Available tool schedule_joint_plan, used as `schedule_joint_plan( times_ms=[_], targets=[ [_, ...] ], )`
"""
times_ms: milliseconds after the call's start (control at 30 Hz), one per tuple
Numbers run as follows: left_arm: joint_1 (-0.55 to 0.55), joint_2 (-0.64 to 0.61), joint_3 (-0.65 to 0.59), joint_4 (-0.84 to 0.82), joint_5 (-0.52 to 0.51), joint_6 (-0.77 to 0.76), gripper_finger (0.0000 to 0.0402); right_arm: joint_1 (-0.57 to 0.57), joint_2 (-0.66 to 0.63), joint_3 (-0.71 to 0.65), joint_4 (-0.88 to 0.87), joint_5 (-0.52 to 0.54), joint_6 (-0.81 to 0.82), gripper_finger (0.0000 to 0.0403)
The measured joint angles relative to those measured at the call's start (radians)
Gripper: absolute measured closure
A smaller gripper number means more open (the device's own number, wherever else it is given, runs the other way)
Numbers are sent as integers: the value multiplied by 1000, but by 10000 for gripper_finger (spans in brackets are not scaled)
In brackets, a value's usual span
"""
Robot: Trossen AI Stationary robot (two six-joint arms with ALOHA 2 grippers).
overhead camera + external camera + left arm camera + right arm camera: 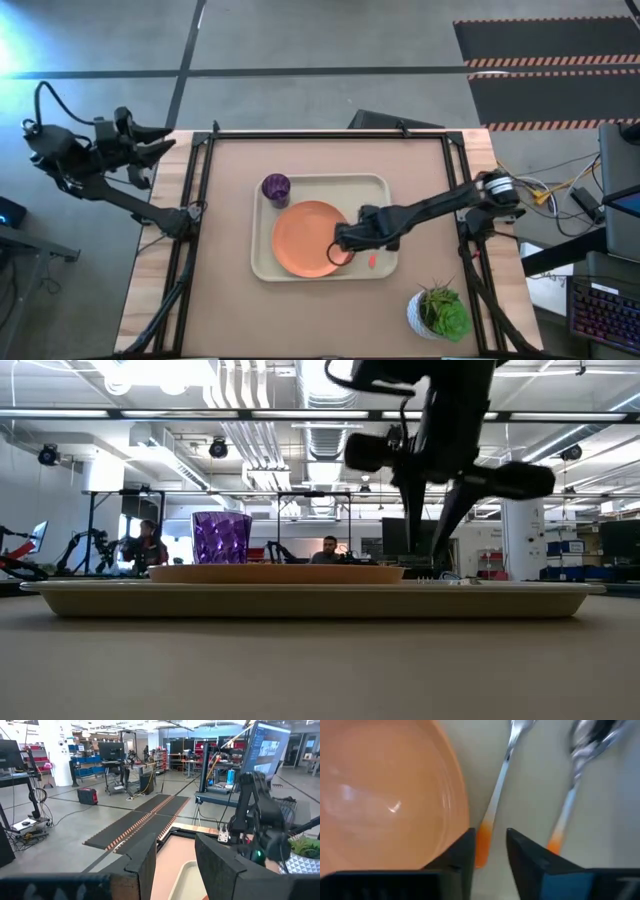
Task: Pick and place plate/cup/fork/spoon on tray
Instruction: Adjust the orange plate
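Between my right gripper's (489,852) parted fingers lies one handle, so fork (495,805), spoon (570,800), plate (310,238) and cup (276,187) all look placed on the tray (385,185).

Glossy plastic plate (385,795); shiny metal fork (507,755); faceted translucent cup (221,537).

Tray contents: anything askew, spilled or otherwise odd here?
Nothing stands out. The plate and cup sit on the tray, two utensils lie beside the plate, and the right gripper straddles one handle.
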Motion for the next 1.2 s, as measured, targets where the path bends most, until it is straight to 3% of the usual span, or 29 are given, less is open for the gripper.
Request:
schedule_joint_plan(
  times_ms=[133,200,700,1200],
  targets=[
    [0,-40,0,1,0,0,282,-9,83,32,45,-39,-29,380],
    [-1,-57,0,1,0,0,282,-11,112,56,42,-40,-37,388],
    [-1,-44,0,1,3,27,282,-12,100,83,26,4,-14,394],
    [-1,-40,0,1,3,28,282,-6,158,81,92,-57,7,395]
  ],
)
